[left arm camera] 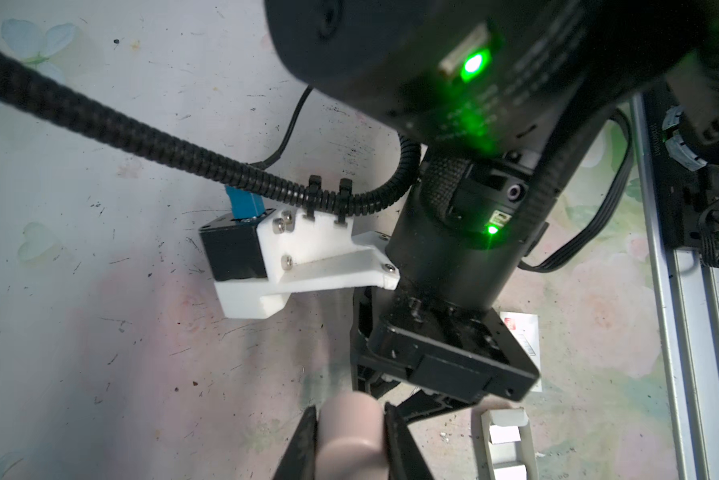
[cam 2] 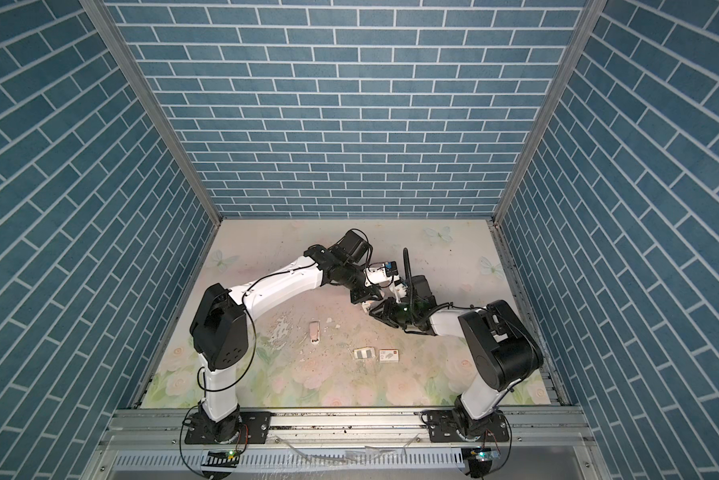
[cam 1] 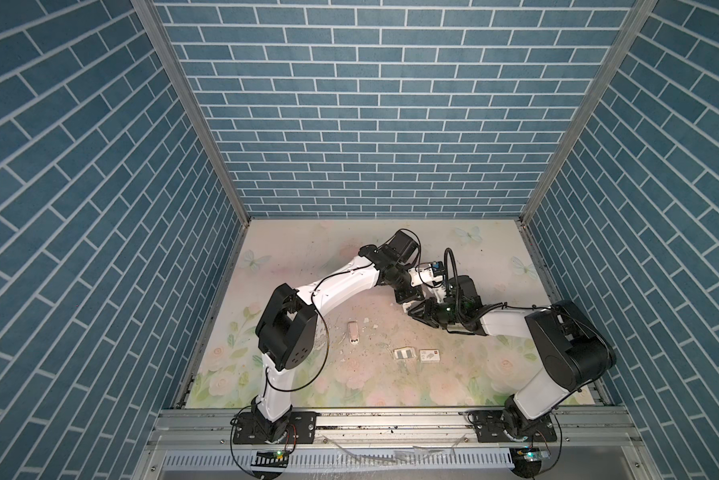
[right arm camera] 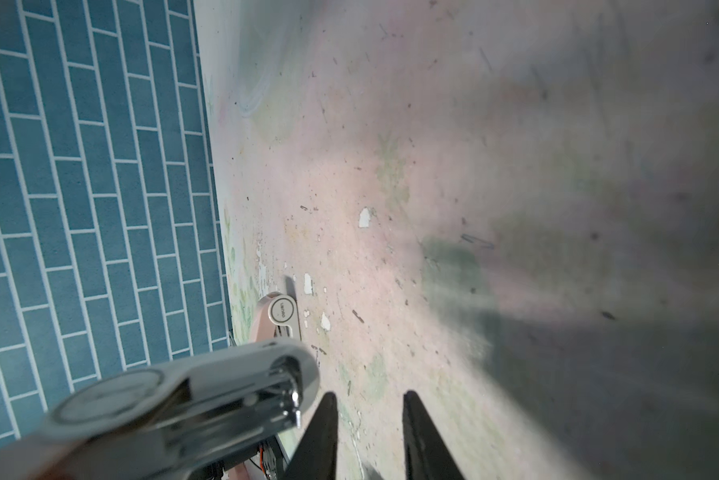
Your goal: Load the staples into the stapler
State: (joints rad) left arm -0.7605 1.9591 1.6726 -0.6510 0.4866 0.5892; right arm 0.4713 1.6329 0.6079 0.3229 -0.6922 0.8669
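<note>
My left gripper (left arm camera: 351,419) is shut on the rounded end of a pink stapler (left arm camera: 351,440), held above the table right of centre (cam 1: 406,308). In the right wrist view this stapler (right arm camera: 175,407) shows its grey underside and shiny metal magazine, right beside my right gripper (right arm camera: 368,399). That gripper stands open with nothing between its fingers, and it meets the left one in both top views (cam 1: 414,311). A second pink stapler (cam 1: 353,332) lies flat on the table. Short grey strips, apparently the staples (cam 1: 404,354), lie in an open white tray.
A small white box with a red mark (cam 1: 429,356) lies next to the tray (left arm camera: 503,440). The floral table cover is scuffed, with white chips (right arm camera: 364,218) and bits of loose staples around the lying stapler. Blue brick walls stand close on three sides.
</note>
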